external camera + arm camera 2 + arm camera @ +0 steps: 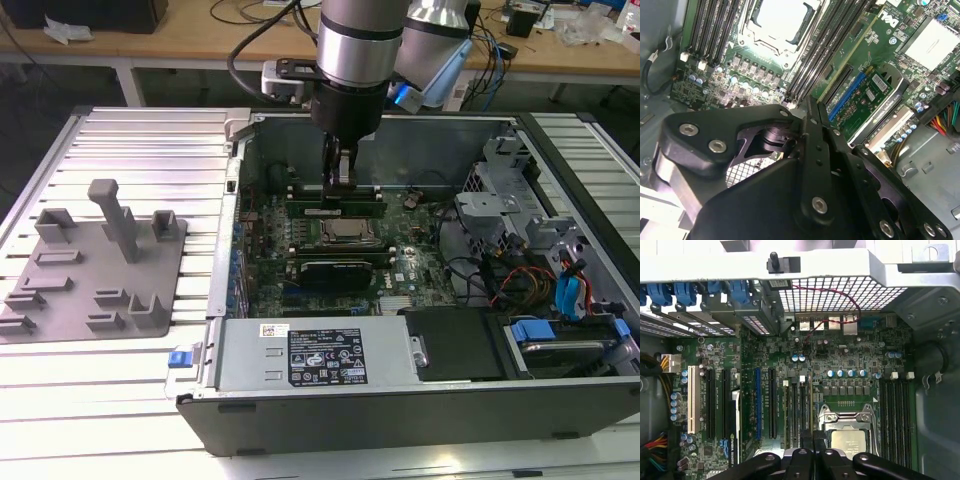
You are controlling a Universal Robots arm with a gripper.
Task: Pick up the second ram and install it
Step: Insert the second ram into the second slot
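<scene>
The black metal gripper (343,182) was closed on the thin, flat green ram stick (310,209), which stood on edge just beside the square, shiny processor socket (347,232).

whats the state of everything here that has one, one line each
dark gray computer case: open, side panel off
metal CPU socket: bracket closed, chip uncovered
thin green ram stick: on edge at the black memory slots, gripped
black gripper: shut on the stick

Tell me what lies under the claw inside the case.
Under the claw: black memory slots beside the CPU socket, a green ram stick along them. Contact between claw and stick is covered by the claw.
</scene>
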